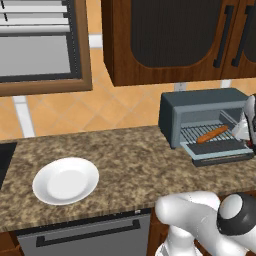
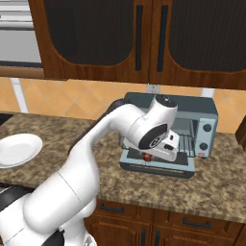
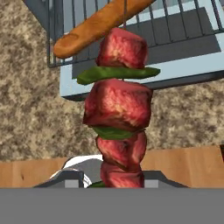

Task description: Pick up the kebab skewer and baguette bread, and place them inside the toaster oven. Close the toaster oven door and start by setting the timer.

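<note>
The speckled stone bench [image 1: 125,160] runs the full width of the scene, under dark wooden wall cabinets [image 2: 139,38]. At its right end stands the toaster oven [image 1: 200,107], grey-blue, with the toaster oven door [image 1: 220,150] dropped flat and open toward the robot. The white arm [image 2: 96,153] reaches across the bench to the oven mouth. Well apart to the left sits a white plate [image 1: 65,181], bare.

The baguette bread [image 1: 212,134] already lies slanted on the wire rack [image 3: 183,22] inside the oven. The gripper [image 3: 120,181] is closed on the lower end of the kebab skewer [image 3: 118,103], which points away from the hand toward the rack, its red meat chunks split by green slices.

The step in hand looks like setting the skewer on the rack. Done well, that means carrying it over the lowered door, keeping its tip clear of the baguette bread, and laying it on free rack wires beside the loaf before letting go. It should rest deep enough that the door can swing up afterwards.

The fingertips are buried behind the lowest meat chunk, so the exact hold is hard to read. In the right base view the arm covers most of the oven opening, and the skewer shows there as little more than a red speck. The oven's knobs [image 2: 207,137] are small.
</note>
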